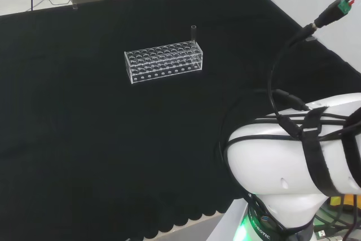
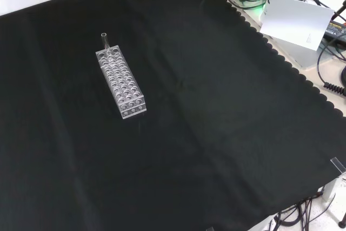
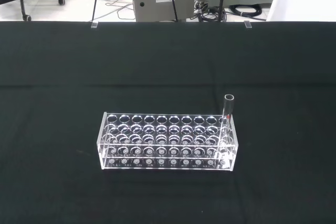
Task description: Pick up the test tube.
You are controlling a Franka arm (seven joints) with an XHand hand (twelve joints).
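A: What is seen standing on the black cloth (image 1: 84,117)?

B: A clear plastic test tube rack (image 1: 163,65) is seen there, pierced with rows of round holes. In the head view it is set in the upper middle of the cloth, its long side running left to right. In the front view the rack (image 2: 121,83) is turned so that its long side runs away from the camera, in the upper left part of the cloth.

A: And where is the test tube found?

B: A single clear test tube (image 1: 193,32) is held upright in a hole at one end of the rack, in the middle row as the head view gives it, at the right-hand end. In the front view the tube (image 2: 104,40) is seen at the rack's far end, in the middle. Its open top is raised well above the rack (the lower part is hard to make out through the plastic). In the wrist view the tube (image 3: 228,109) and the rack (image 3: 167,141) are looked at from one long side, and the other holes appear empty.

A: How is the hand held?

B: That cannot be told. A white link of the arm (image 1: 293,162), wrapped with black cables (image 1: 282,91), is shown at the lower right of the head view, well apart from the rack.

A: Is anything touching the tube?

B: Nothing but the rack is seen in contact with it.
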